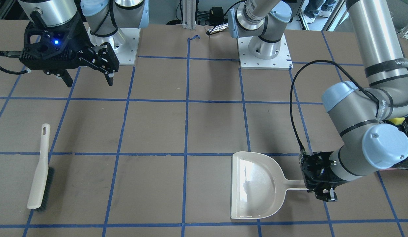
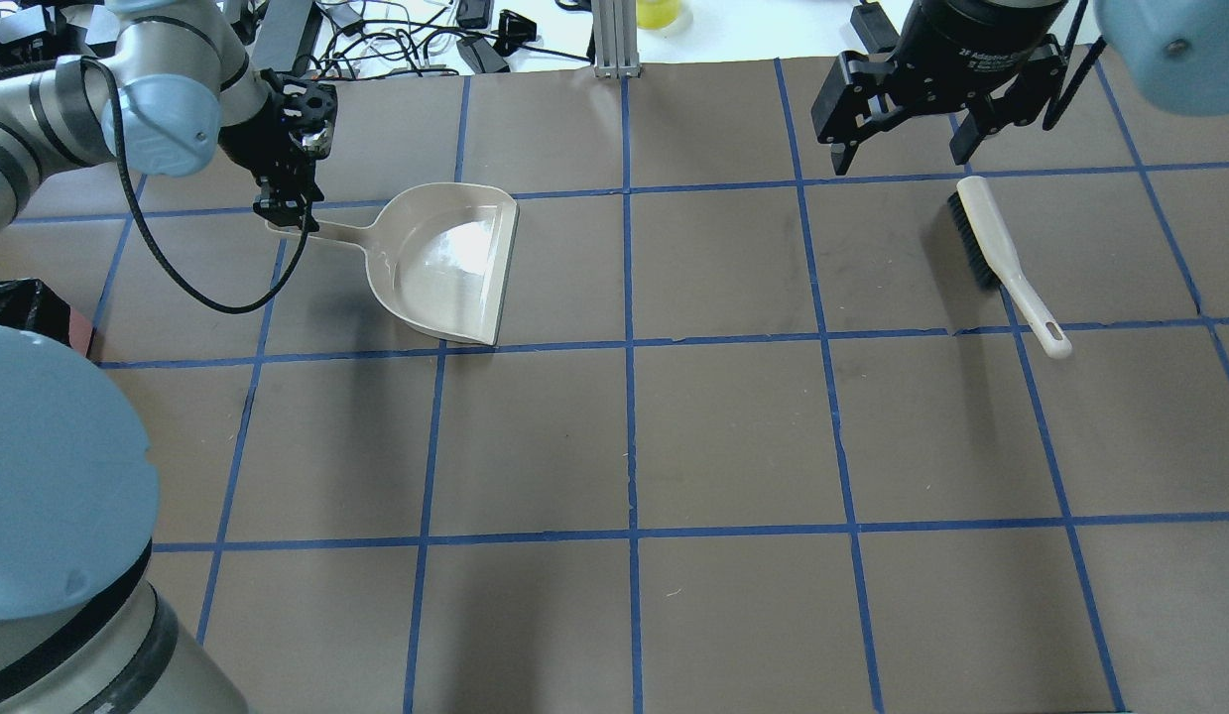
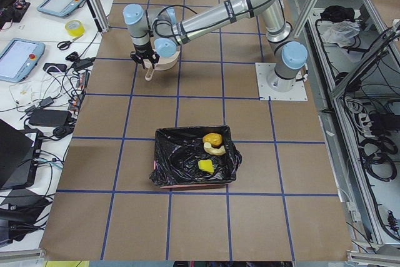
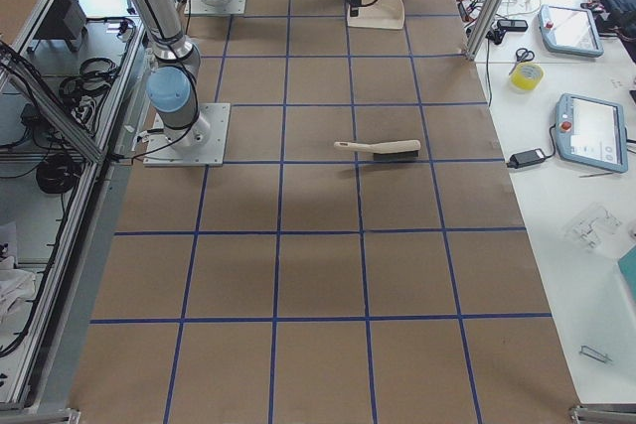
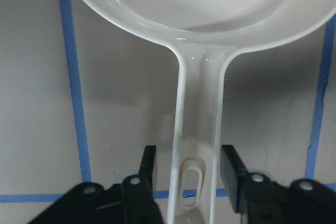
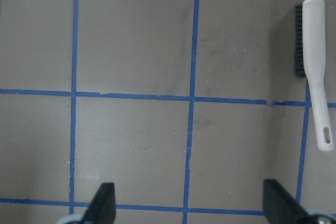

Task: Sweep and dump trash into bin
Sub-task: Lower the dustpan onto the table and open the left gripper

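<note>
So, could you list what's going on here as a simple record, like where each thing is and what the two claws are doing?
bin: holds the croissant, the wedge and the lump
dustpan: empty, flat on the table
brush: lying on the table, not held
left gripper: open, one finger on each side of the dustpan handle
right gripper: open, holding nothing, raised above the table near the brush

— Fixed views?
— Overhead from behind the robot; front-facing opposite, steeply down; one far back at each end of the table [image 2: 733, 436]. All four show the dustpan [image 2: 445, 263].
— Wrist cameras?
— Close, looking down. The right one shares the brush [image 6: 314, 66] with overhead.
</note>
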Tool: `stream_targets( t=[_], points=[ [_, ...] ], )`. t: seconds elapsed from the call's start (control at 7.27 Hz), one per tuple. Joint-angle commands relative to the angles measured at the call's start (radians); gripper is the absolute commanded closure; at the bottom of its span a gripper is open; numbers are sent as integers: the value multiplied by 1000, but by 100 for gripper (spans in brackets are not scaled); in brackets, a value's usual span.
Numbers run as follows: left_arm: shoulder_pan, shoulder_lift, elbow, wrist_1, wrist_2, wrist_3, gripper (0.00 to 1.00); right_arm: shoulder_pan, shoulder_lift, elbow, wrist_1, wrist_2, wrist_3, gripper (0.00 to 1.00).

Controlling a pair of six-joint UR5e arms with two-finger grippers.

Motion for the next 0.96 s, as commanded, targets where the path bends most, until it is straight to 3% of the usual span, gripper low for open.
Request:
stream_targets(
  t=[0.0,0.69,0.83],
  points=[
    [-76,95,28,-104,-11,-209,45,0,0,0,2,-2,0,0],
    [-173,334,20,-354,-24,-718,37,0,0,0,2,0,0,0],
    [-171,386,19,-403,-22,-856,27,0,0,0,2,0,0,0]
  ],
)
